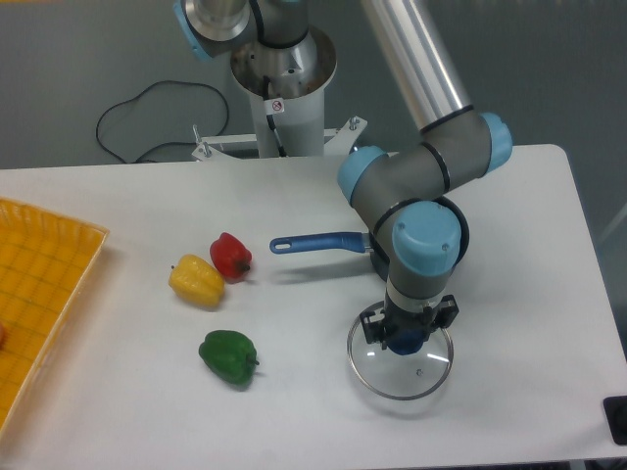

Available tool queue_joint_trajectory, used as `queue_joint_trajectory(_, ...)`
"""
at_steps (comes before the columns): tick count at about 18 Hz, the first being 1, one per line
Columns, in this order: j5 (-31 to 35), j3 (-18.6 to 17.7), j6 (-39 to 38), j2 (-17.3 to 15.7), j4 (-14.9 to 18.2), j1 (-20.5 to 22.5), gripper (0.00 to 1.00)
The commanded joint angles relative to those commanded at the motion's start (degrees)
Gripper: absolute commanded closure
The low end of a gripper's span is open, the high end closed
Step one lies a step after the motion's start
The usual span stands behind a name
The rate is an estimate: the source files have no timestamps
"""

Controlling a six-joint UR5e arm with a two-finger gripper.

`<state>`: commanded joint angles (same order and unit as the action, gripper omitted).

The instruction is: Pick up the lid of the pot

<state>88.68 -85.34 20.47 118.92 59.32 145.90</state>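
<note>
Pot lid [392,380], round and clear with a thin metal rim, was located at the near right part of the table [127,411] in the camera view, below the claw [410,324]. The white table formed the largest surface recorded. An orange slatted container [44,245] stood along its left side. The robot arm [426,240] reached over the right half, its wrist pointing down. A dark pan [460,233] was noted behind the arm, which partly hid it; its blue handle [318,242] extended toward the left of the view. A black cable [186,82] lay in a loose loop beyond the table's far edge. The claw was found closed on the lid's dark blue knob [408,342], one finger at each side. Clearance between lid and table could not be determined. Three peppers were logged left of the lid: a green pepper [228,357] nearest the camera, a yellow pepper [197,282] farther back, and a red pepper [230,258] just beside the yellow one. The knob was the smallest item recorded.
</note>
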Motion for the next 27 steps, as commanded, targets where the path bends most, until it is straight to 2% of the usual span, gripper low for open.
queue_joint_trajectory(4,0.26,0.09,3.95,-1.23,3.51,0.0,0.57)
queue_joint_trajectory(6,0.35,0.26,7.82,-3.25,6.94,-0.09,0.58)
queue_joint_trajectory(13,0.35,0.26,18.8,-4.84,12.04,-0.97,0.61)
queue_joint_trajectory(20,1.93,0.0,24.26,-6.33,14.07,-1.23,0.62)
queue_joint_trajectory(27,2.02,-0.35,33.84,-8.7,14.77,-0.79,0.63)
